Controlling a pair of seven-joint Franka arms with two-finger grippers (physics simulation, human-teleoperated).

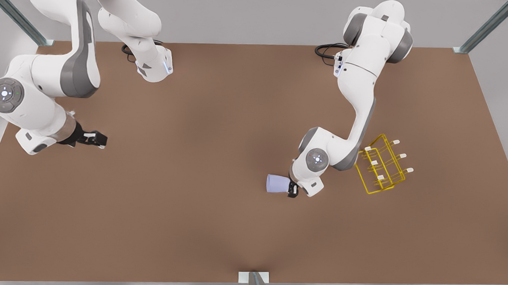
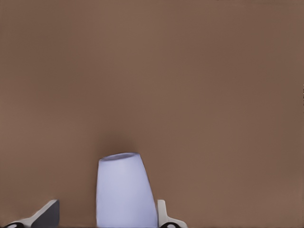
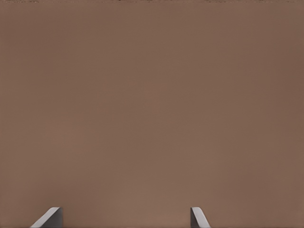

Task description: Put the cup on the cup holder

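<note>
- Left gripper (image 1: 291,190) — on the arm at the front view's right, since the left wrist view has the cup in it. It sits low over the table (image 1: 203,127), right at the cup (image 1: 277,183).
- Cup lies on its side in the front view, one end pointing toward the front view's left, the other end at the gripper. In the left wrist view the cup (image 2: 124,190) stands between the two fingertips (image 2: 164,216).
- Jaws: spread around the cup; one finger is just beside its wall, the other stands clear with a gap. Not pinching yet, as far as I can tell — likely lined up this way so that closing clamps the tapered body across its width.
- Cup holder (image 1: 381,165) — yellow wire rack with white-capped prongs, near the same arm's elbow, apart from the cup toward the front view's right. Short carry, which probably explains why this arm does the job.
- Right gripper (image 1: 92,139) — at the front view's left, well apart from cup and rack, over bare table; it waits. Fingertips (image 3: 50,218) spread wide, nothing between them.
- Judgement: grasp stage, placing not begun. Risk: the smooth taper could slip.
</note>
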